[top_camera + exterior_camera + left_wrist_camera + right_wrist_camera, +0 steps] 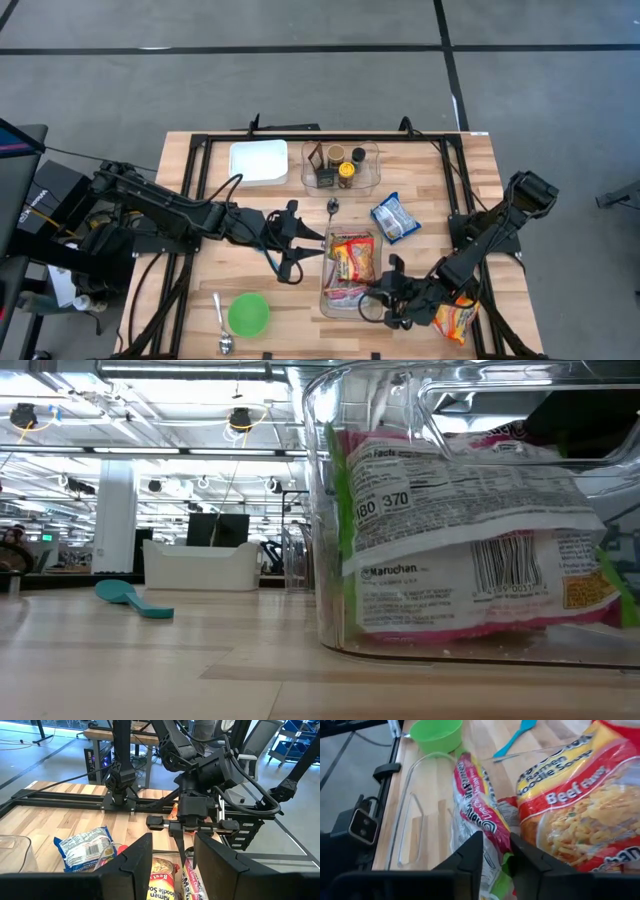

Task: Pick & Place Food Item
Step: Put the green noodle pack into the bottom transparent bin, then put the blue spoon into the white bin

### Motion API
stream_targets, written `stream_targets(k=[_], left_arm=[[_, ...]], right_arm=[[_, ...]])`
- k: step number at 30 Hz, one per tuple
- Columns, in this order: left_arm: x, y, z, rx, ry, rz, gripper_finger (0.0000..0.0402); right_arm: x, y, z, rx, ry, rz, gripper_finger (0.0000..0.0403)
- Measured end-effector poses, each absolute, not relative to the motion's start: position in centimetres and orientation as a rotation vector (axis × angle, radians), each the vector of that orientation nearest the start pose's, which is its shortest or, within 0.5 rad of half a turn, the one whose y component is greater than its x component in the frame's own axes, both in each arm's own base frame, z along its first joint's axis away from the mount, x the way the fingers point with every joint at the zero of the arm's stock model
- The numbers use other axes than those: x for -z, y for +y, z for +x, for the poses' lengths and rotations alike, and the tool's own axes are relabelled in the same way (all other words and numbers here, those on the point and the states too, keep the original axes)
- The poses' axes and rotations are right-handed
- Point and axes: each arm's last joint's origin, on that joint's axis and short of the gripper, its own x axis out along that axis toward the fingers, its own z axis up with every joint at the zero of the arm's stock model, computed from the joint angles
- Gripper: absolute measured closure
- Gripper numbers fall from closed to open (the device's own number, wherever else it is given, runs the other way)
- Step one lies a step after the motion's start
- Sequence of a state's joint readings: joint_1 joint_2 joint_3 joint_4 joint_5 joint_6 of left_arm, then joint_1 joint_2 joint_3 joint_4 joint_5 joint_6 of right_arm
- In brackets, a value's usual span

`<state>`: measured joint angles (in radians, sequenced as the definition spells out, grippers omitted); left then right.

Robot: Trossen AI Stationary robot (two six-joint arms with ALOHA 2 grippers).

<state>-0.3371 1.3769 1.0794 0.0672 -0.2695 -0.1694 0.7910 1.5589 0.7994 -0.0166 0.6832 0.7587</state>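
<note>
A clear bin (325,285) holds at least three ramen packets, among them a yellow beef one (580,805) and a pink-edged one (475,795). The pink-edged packet stands on its long edge on the bin's floor (460,540). My right gripper (495,857) is at the bin's near right corner (380,298), open a little. The pink-edged packet's end runs between its fingers. My left gripper (172,865) hovers open over the bin's far left side (310,243) with nothing between its fingers. Another ramen packet (455,320) lies on the table under the right arm. My right gripper's fingers stand on either side of the pink-edged packet's end (496,837), slanting down into the bin from the table's right. Whether they touch it, I cannot tell. The packet rests in the bin beside the beef packet.
A blue-and-white snack bag (395,217) lies right of the bin's far end. A clear box of jars (340,165) and a white tray (258,160) stand at the far edge. A green bowl (248,313), a metal spoon (222,325) and a teal spoon (135,600) lie near left.
</note>
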Motion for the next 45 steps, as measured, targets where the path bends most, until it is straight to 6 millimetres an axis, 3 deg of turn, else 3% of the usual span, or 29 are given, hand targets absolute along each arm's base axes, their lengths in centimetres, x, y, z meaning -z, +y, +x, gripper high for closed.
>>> stream_targets(k=[12,20,31,38,45], left_arm=[[-32.4,-9.7,29.9,0.049,0.224,-0.100,0.0262],[-30.0,-9.5,29.7,0.050,0.224,-0.101,0.0262],[-28.4,-9.5,29.3,0.045,0.260,-0.135,0.0262],[-26.8,-10.2,28.6,0.063,0.316,-0.114,0.0262],[-25.0,-11.2,27.6,0.098,0.388,-0.082,0.0262]], right_arm=[[-18.3,20.3,22.1,0.045,0.597,0.207,0.0326],[-19.5,20.0,21.5,0.035,0.577,0.219,0.0328],[-22.2,19.2,20.8,0.004,0.502,0.185,0.0328],[-24.0,18.3,20.2,0.040,0.415,0.115,0.0328],[-24.5,17.9,20.2,0.117,0.366,0.100,0.0328]])
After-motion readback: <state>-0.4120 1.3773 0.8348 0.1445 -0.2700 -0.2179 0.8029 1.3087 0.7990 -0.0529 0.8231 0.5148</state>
